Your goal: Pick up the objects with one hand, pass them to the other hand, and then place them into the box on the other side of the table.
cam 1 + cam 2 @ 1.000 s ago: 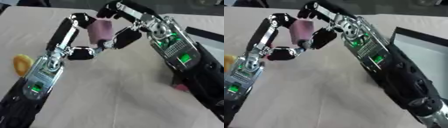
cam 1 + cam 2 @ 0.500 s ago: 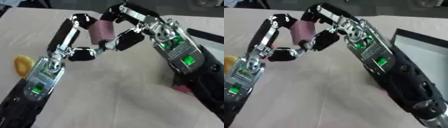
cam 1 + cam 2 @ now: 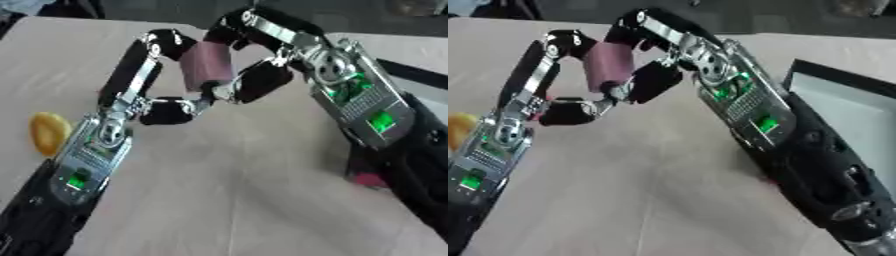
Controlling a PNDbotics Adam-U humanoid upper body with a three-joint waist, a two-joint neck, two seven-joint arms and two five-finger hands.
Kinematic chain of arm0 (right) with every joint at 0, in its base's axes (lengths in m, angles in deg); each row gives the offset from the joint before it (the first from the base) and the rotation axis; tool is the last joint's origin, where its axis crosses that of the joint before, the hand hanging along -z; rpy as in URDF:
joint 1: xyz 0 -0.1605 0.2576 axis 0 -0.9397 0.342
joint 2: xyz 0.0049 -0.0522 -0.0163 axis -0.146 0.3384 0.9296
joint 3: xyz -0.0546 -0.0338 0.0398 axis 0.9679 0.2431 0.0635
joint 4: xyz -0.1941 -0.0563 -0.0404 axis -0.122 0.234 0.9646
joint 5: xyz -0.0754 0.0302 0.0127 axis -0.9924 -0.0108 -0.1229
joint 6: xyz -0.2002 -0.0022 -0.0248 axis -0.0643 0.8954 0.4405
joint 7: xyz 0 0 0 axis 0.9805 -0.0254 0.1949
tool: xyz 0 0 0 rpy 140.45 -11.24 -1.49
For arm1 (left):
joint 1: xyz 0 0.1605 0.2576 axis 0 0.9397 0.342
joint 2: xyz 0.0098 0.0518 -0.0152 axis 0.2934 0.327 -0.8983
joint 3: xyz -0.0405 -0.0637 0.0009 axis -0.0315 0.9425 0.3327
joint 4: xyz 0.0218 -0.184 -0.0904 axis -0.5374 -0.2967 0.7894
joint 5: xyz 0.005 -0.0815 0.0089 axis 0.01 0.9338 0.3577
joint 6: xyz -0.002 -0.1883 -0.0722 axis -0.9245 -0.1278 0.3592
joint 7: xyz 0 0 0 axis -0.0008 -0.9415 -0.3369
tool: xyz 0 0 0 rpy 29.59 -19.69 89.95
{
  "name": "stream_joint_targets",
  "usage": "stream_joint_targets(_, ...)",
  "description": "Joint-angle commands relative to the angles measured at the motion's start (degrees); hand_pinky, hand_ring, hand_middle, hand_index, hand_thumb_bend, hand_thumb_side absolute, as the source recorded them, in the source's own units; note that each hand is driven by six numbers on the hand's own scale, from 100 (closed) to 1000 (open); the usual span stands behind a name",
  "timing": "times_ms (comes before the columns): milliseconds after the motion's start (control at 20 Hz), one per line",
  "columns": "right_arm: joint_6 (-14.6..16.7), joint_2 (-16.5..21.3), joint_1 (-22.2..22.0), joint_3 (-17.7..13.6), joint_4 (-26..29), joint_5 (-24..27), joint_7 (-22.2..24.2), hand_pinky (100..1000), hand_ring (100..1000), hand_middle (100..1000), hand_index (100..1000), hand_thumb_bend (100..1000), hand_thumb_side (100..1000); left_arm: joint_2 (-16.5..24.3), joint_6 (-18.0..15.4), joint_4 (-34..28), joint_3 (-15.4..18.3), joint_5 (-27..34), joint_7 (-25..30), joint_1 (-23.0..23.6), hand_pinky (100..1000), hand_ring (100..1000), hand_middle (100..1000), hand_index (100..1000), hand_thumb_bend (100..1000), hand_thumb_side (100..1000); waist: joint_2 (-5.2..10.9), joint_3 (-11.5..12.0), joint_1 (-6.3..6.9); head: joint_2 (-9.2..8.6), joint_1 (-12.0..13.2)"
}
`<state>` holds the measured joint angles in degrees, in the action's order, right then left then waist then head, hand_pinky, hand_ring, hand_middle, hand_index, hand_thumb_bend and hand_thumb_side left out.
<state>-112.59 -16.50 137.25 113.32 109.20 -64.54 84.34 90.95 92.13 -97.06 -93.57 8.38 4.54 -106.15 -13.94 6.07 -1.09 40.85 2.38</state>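
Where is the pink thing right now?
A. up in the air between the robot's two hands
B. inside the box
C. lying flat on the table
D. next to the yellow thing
A. The pink block is off the table, with the left hand and the right hand both wrapped around it.

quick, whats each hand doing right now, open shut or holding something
Left hand: shut on the pink block, fingers and thumb curled round it.
Right hand: also shut on the pink block, fingers over its top, thumb below.
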Motion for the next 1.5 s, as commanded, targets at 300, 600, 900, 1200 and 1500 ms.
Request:
stream_joint_targets(300, 0.04, 1.78, 0.73, -0.54, 1.09, 1.02, 0.61, 829, 748, 477, 530, 312, 100, 0.68, 0.32, -1.01, 0.18, -0.11, -0.19, -0.58, 683, 641, 593, 750, 285, 185, 1.25, -0.19, -0.38, -0.13, -0.13)
stream_joint_targets(600, 0.37, 2.29, 0.82, -0.94, 1.35, 1.06, 1.42, 826, 743, 476, 527, 313, 100, 0.93, 0.22, -0.74, 0.20, -2.81, 2.25, -0.39, 702, 675, 631, 796, 458, 229, 1.26, -0.26, -0.34, -0.08, -0.09)
stream_joint_targets(900, 0.52, 3.29, 0.91, -1.64, 2.45, 1.41, 1.72, 825, 741, 477, 528, 317, 100, 1.10, 2.72, 0.21, 0.94, -5.13, 2.61, 0.14, 709, 699, 656, 822, 565, 314, 1.32, -0.55, -0.36, -0.05, -0.15)
stream_joint_targets(1200, -0.64, 6.13, -0.35, -3.55, 5.78, 3.30, 1.59, 824, 743, 478, 529, 317, 100, 1.45, 5.54, 1.31, 1.55, -6.12, 0.21, 0.88, 701, 690, 645, 813, 542, 316, 1.34, -1.17, -0.44, -0.15, -0.31)
stream_joint_targets(1500, -2.42, 10.16, -2.95, -6.54, 10.59, 6.42, 0.09, 824, 745, 480, 532, 318, 100, 1.93, 6.30, 1.88, 1.96, -5.68, -1.35, 1.46, 697, 683, 636, 805, 523, 317, 1.35, -1.79, -0.48, -0.24, -0.55)
